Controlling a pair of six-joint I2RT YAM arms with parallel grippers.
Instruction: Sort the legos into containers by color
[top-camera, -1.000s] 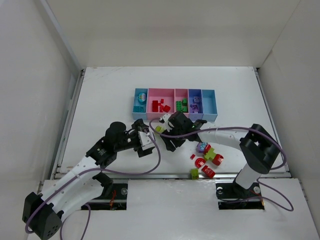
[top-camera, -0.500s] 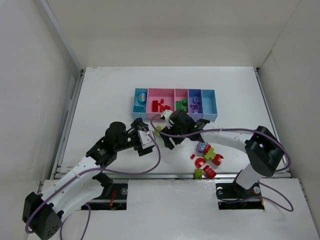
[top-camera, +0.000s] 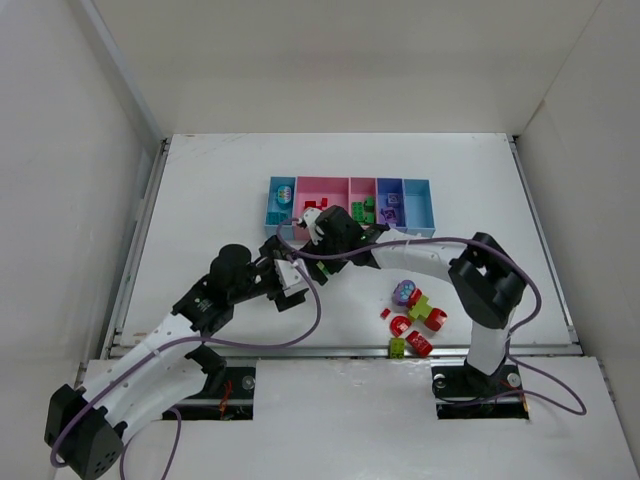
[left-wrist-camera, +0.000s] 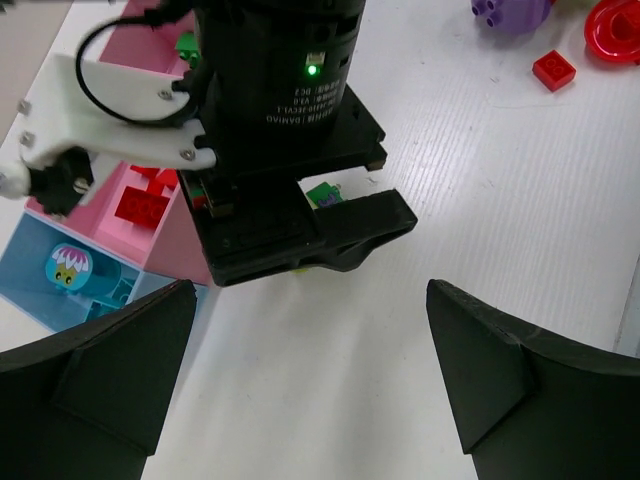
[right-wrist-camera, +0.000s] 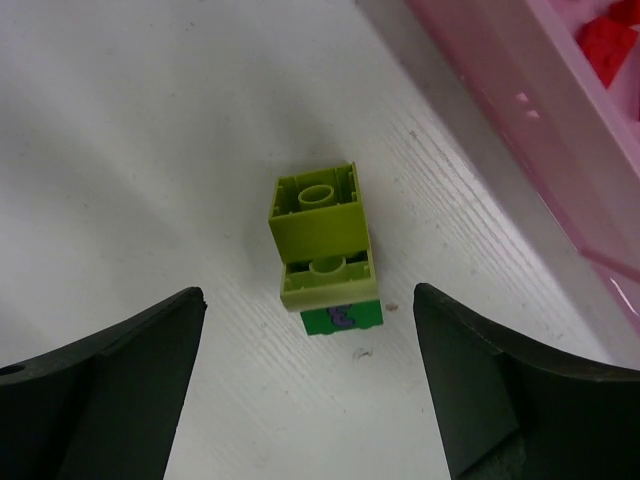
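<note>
A stacked cluster (right-wrist-camera: 322, 250) of two yellow-green bricks on a green brick lies on the table just in front of the wide pink bin (right-wrist-camera: 520, 130). My right gripper (right-wrist-camera: 305, 325) is open and empty, its fingers on either side of the cluster and apart from it. In the top view the right gripper (top-camera: 316, 246) partly hides the cluster. My left gripper (top-camera: 292, 280) is open and empty just near-left of it. The left wrist view shows the left gripper (left-wrist-camera: 310, 385) facing the right gripper's head (left-wrist-camera: 275, 150), with a bit of green brick (left-wrist-camera: 322, 193) under it.
The row of five joined bins (top-camera: 417, 230) holds a teal piece, red, green and purple bricks. Loose legos lie front right: a purple cluster (top-camera: 405, 294), a yellow-green brick (top-camera: 420, 306), red pieces (top-camera: 400, 325) and a yellow-green brick (top-camera: 398, 347) by the table edge.
My right gripper has moved left and slightly away, along the front of the bins, and now sits over the yellow-green cluster. The left arm has not moved.
</note>
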